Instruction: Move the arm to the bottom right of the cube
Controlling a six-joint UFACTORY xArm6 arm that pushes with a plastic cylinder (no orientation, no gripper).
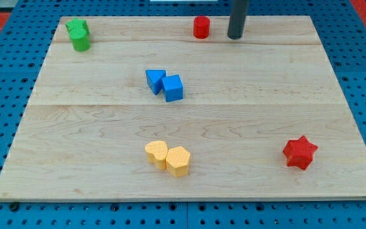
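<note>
A blue cube [173, 88] sits a little above the board's middle, touching a second blue block [155, 81] on its left. My tip [235, 37] stands near the view's top edge, up and to the right of the cube and well apart from it. A red cylinder [201, 27] stands just left of the tip.
A green block [78, 34] sits at the top left corner. A yellow heart-like block [157, 152] and a yellow hexagonal block [178, 160] touch each other near the bottom middle. A red star [299, 152] lies at the bottom right. The wooden board [75, 127] lies on a blue pegboard.
</note>
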